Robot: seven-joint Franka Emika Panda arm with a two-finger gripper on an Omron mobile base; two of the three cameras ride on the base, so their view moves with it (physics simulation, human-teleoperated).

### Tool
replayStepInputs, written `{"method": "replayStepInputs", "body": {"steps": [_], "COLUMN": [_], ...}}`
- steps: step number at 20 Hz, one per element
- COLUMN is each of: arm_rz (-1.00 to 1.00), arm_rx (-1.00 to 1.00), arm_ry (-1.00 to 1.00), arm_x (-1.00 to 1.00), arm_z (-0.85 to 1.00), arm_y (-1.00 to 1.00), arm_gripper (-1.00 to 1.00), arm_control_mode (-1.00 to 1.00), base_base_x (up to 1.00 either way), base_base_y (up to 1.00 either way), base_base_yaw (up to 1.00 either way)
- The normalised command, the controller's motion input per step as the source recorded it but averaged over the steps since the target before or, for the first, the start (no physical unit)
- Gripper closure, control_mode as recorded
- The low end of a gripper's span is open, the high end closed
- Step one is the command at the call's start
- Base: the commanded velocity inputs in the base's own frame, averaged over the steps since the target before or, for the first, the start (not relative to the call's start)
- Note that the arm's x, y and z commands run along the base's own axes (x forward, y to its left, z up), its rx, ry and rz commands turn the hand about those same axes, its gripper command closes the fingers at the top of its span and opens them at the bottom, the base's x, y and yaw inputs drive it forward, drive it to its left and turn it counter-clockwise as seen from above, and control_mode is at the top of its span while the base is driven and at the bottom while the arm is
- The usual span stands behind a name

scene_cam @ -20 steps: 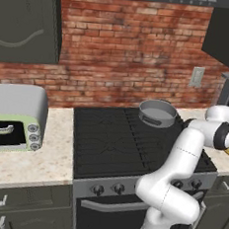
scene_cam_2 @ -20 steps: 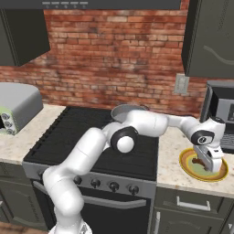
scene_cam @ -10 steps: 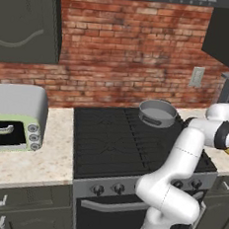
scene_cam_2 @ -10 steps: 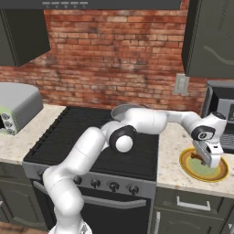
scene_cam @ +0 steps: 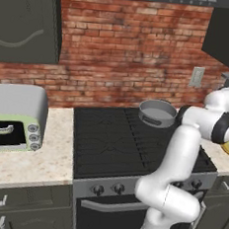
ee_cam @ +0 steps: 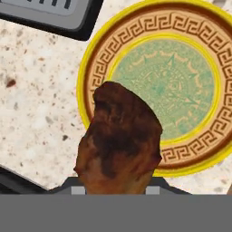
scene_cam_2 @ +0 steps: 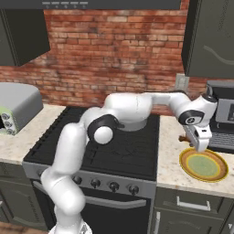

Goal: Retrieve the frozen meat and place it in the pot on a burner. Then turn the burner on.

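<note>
I have the small brownish-tan lump of frozen meat (ee_cam: 118,141) clamped in the end effector (scene_cam_2: 199,145), raised just above the round yellow-green plate (scene_cam_2: 204,165) on the table. One lump, one plate, one shallow grey metal pot (scene_cam: 158,112), which sits on the back burner of the black cooktop (scene_cam: 109,141) left of that plate. By my reckoning, pickup is done; carrying, dropping and lighting the burner remain.
</note>
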Motion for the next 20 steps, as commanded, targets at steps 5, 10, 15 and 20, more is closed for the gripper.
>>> {"method": "replayStepInputs", "body": {"steps": [5, 10, 15, 20], "arm_rz": [0.0, -0.02, -0.01, 0.0], "arm_rx": [-0.21, -0.16, -0.07, 0.0], "arm_ry": [-0.17, -0.02, 0.0, 0.0], "arm_x": [-0.1, -0.06, 0.0, 0.03], "arm_z": [0.3, 0.38, 0.5, 0.65], "arm_y": [1.0, 0.86, 0.95, 0.46], "arm_gripper": [1.0, 1.0, 1.0, 1.0], "arm_control_mode": [-1.0, -1.0, -1.0, -1.0], "base_base_x": [0.0, 0.0, 0.0, 0.0], "base_base_y": [0.0, 0.0, 0.0, 0.0], "base_base_yaw": [0.0, 0.0, 0.0, 0.0]}}
